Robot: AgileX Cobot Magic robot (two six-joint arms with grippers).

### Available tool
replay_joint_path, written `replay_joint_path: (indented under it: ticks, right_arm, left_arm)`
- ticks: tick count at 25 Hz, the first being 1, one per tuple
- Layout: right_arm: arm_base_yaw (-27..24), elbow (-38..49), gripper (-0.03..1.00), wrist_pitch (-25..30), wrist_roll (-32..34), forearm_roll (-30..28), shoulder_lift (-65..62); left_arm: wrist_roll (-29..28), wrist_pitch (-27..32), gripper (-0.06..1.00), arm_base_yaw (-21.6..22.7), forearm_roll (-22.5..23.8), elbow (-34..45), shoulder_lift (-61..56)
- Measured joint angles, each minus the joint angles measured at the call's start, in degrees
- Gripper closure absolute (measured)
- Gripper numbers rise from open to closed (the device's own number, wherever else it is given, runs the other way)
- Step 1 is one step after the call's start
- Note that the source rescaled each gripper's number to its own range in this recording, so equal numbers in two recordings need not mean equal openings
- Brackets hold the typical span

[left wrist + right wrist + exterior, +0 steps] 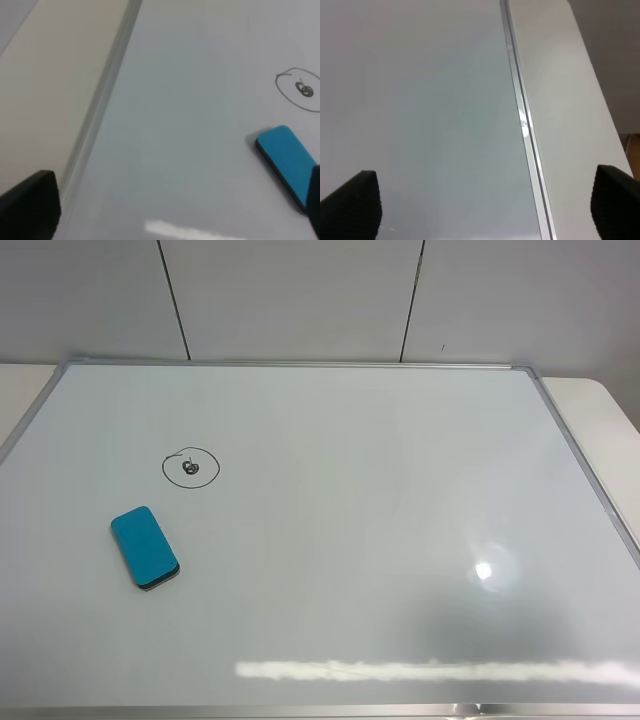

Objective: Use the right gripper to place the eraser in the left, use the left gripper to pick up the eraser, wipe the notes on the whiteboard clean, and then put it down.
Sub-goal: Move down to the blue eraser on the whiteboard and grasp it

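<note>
Left gripper [172,202]: jaws set wide. One black finger pad [30,207] shows at one edge of the left wrist view, and a sliver of the other pad sits at the opposite edge. Board surface, frame, tabletop and the eraser show between them. The gripper is clear of the board and grips no object.

Right gripper [485,205]: jaws likewise wide, with a black pad [351,206] at each lower corner of the right wrist view. Board surface, frame and tabletop are visible between them, and it grips no object.

Eraser [145,547]: rectangular with rounded corners, teal top over a dark base. It lies flat on the whiteboard [380,520] in the left near portion, long axis on a diagonal. The left wrist view shows it [287,162] just beside the far pad, which partly covers one end. There is no contact between them.

Note [190,467]: a thin hand-drawn ring enclosing a small dark scribble. It sits on the board near the eraser, on its far side and slightly to the right, and does not touch it. It also appears in the left wrist view [301,90].

Whiteboard: it lies flat and has an aluminium frame [300,363]. The left frame rail [102,115] and right frame rail [522,125] each show in the corresponding wrist view.

Table [600,420]: cream surface exposed beyond both side rails.

Reflection [430,670]: a bright strip of glare runs along the near edge, with a round bright spot at the right.

Wall panels [300,300]: grey with dark seams, standing behind the board.
</note>
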Motion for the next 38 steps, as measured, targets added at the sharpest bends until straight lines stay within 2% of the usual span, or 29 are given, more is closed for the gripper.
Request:
replay_joint_path:
  ticks: [7, 16, 38]
  right_arm:
    - [4.3, 0.0, 0.15, 0.0, -0.5, 0.5, 0.0]
    - [1.6, 0.0, 0.15, 0.0, -0.5, 0.9, 0.0]
    - [1.6, 0.0, 0.15, 0.0, -0.5, 0.9, 0.0]
  left_arm:
    - [0.0, 0.0, -0.06, 0.0, 0.0, 0.0, 0.0]
    - [0.0, 0.0, -0.06, 0.0, 0.0, 0.0, 0.0]
    - [0.0, 0.0, -0.06, 0.0, 0.0, 0.0, 0.0]
